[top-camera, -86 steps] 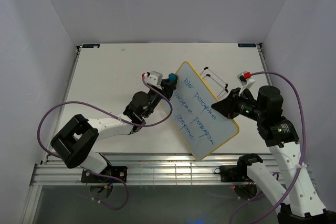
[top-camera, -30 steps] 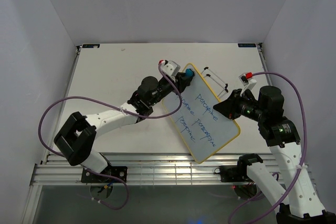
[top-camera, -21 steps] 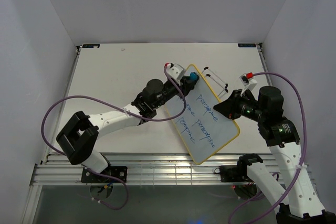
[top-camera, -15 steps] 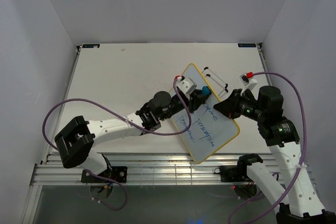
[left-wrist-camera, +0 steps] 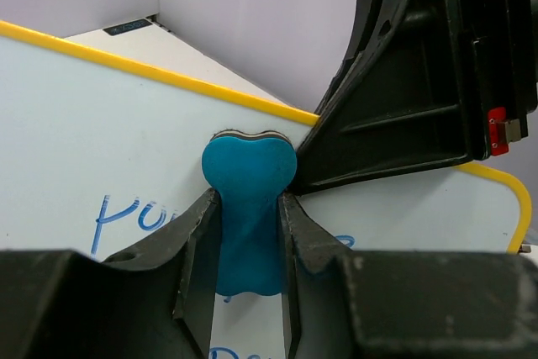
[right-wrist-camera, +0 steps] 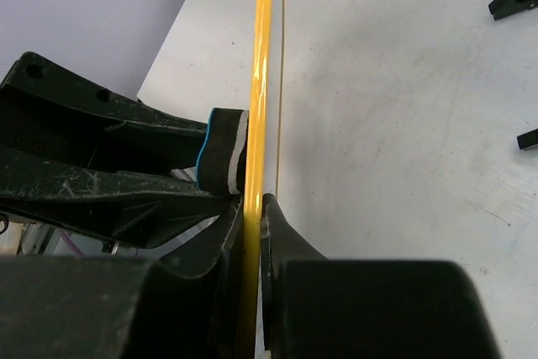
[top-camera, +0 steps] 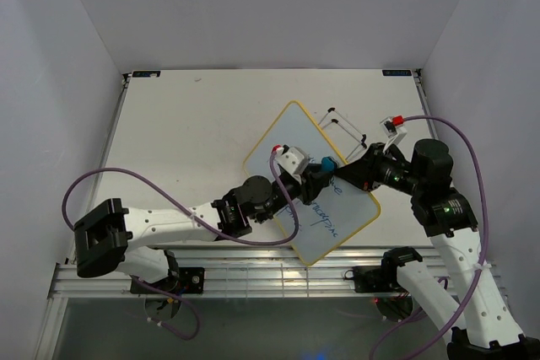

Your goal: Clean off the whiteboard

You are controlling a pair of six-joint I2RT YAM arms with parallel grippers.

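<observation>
Lower on the whiteboard (top-camera: 283,128) now, the eraser (top-camera: 326,163) (remaining blue script (top-camera: 325,217) illegible)

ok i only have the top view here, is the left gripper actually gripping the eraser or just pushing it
observer: gripping. In the left wrist view the left gripper has both fingers pinched on the sides of the blue eraser.
operator: and is the pad on the board
observer: yes. The right wrist view shows its felt layer against the face of the whiteboard, right beside the yellow frame.
operator: right side holding ok
observer: the right gripper is clamped across the frame edge, one finger on each face of the board.
</observation>
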